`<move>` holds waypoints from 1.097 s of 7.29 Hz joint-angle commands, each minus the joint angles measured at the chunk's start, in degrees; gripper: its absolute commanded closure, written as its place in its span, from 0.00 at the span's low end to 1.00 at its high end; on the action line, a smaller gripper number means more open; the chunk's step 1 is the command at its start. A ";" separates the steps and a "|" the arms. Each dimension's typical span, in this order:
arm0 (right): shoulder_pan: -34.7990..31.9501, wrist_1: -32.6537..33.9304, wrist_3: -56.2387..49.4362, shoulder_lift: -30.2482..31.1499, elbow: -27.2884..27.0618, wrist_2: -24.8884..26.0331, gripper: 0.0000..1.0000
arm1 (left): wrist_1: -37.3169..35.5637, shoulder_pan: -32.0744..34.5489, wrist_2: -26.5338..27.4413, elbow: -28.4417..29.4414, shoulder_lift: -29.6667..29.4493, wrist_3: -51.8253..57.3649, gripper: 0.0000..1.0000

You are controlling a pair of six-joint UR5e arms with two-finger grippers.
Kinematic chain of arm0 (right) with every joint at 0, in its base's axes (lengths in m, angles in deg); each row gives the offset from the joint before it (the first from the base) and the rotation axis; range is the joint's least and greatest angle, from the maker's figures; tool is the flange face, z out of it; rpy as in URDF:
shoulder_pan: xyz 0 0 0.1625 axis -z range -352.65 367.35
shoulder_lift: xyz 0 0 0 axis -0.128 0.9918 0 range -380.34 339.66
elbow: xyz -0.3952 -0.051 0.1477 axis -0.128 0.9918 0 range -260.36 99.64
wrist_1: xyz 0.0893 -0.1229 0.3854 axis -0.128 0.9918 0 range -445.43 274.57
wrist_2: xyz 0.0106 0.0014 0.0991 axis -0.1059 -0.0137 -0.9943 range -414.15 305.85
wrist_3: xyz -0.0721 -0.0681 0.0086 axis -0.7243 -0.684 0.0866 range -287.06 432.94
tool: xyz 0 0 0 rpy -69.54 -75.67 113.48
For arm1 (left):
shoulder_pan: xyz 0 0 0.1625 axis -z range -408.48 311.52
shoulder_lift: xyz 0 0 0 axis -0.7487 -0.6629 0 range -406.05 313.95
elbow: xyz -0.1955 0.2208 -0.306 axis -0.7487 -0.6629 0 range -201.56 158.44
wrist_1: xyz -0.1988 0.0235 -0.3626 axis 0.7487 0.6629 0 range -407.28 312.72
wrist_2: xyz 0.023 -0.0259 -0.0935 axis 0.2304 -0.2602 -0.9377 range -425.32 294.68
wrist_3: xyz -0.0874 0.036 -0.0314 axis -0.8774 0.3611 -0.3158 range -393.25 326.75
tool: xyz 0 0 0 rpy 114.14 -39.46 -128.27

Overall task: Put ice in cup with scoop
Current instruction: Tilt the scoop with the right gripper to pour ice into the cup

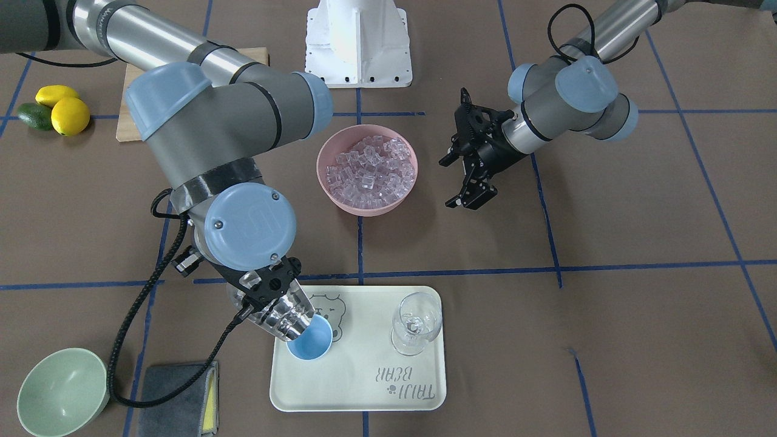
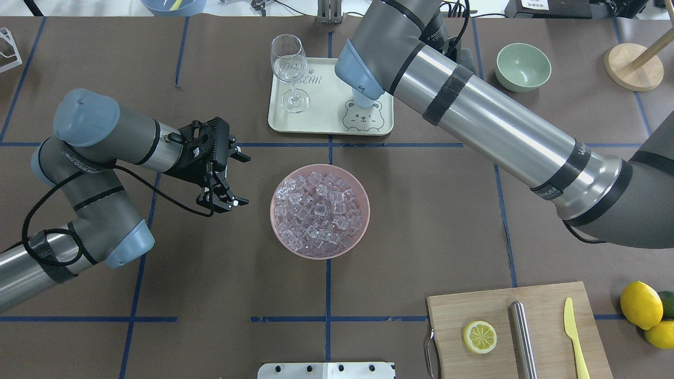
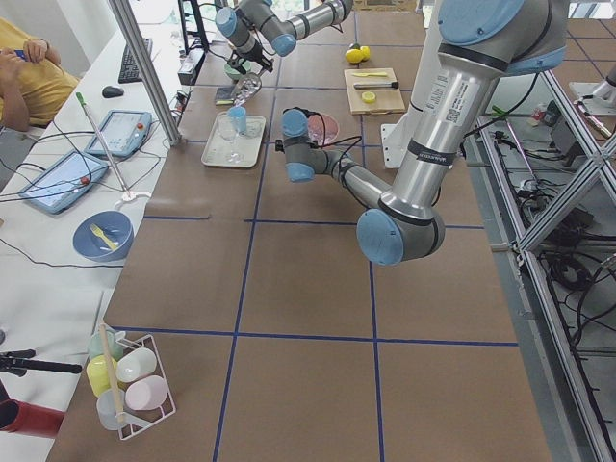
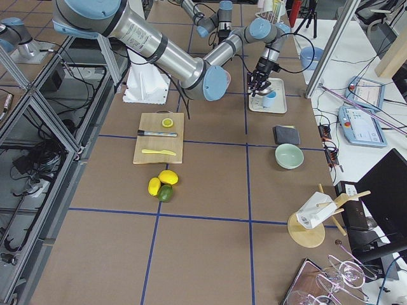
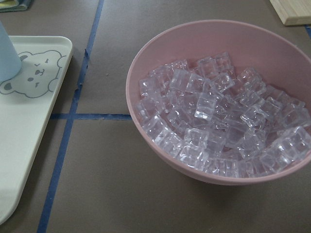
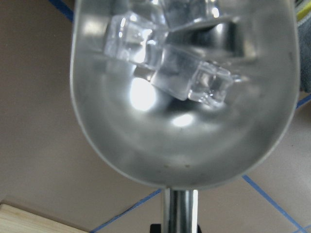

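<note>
My right gripper (image 1: 267,290) is shut on the handle of the steel scoop (image 1: 284,317). The scoop tilts down over the rim of the light-blue cup (image 1: 312,345), which stands on the cream tray (image 1: 364,379). In the right wrist view the scoop (image 6: 184,126) holds a few cubes of ice (image 6: 189,77). A pink bowl (image 1: 320,173) at the table's middle is full of ice (image 1: 371,170). Beside that bowl my left gripper (image 1: 448,182) hangs open and empty. The left wrist view shows the bowl (image 5: 146,73), its ice (image 5: 218,116) and the cup (image 5: 7,58).
A clear wine glass (image 1: 416,321) stands on the tray beside the cup. A pale green bowl (image 1: 57,391) and a grey cloth (image 1: 179,397) lie near the right arm. A cutting board (image 2: 542,305) carries a lemon slice, a steel cylinder and a yellow knife; lemons (image 1: 61,109) sit beyond it.
</note>
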 commanded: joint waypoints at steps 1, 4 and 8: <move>0.29 3.16 -2.49 -2.30 1.70 3.37 1.00 | 0.00 0.00 0.07 -0.09 0.07 0.00 0.00; 0.55 3.35 -3.99 -2.32 2.15 4.71 1.00 | 0.09 0.00 0.07 -0.09 0.07 0.00 0.00; 0.90 4.67 -7.59 -2.58 2.15 8.04 1.00 | 0.09 0.00 -0.02 -0.09 0.07 0.00 0.00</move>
